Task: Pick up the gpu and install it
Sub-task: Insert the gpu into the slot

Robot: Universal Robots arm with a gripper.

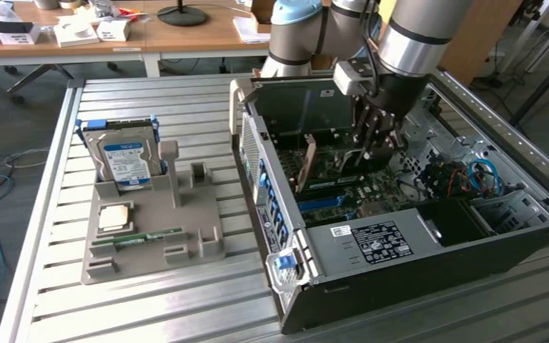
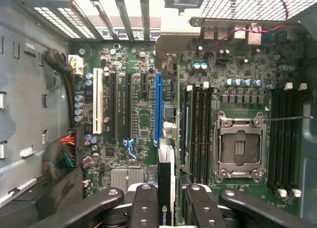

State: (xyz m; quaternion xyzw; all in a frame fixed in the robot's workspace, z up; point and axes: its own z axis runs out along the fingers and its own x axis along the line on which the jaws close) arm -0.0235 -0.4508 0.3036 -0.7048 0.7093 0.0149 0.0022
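Gripper [image 2: 171,204] clamped on gpu [image 2: 166,181], held edge-on between fingers [image 2: 145,208], in line with blue slot [image 2: 157,107].

Made out one wordmark only: white NVIDIA lettering, run lengthwise along the dark edge of the gpu [image 2: 166,188], inside the computer case [image 1: 427,279]. Saw printed lines on the blue-white label of the hard drive [image 1: 126,161], outside the case on the exterior view's left, and on the white-and-black sticker [image 1: 379,241] upon the case's inner metal housing, but too small to read.
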